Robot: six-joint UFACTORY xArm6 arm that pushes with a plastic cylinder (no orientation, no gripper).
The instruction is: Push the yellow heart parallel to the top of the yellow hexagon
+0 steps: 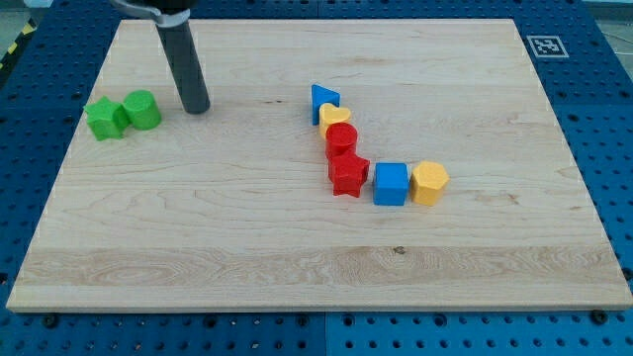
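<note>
The yellow heart (335, 116) lies near the board's middle, between a blue triangle (323, 99) above it and a red cylinder (342, 139) below it. The yellow hexagon (429, 183) lies lower and to the view's right, beside a blue cube (391, 183). My tip (197, 106) rests on the board at the upper left, far left of the heart and just right of the green blocks. It touches no block.
A red star (348, 175) sits below the red cylinder. A green star (104, 119) and a green cylinder (142, 110) sit at the left. The wooden board (316, 287) has a blue pegboard around it.
</note>
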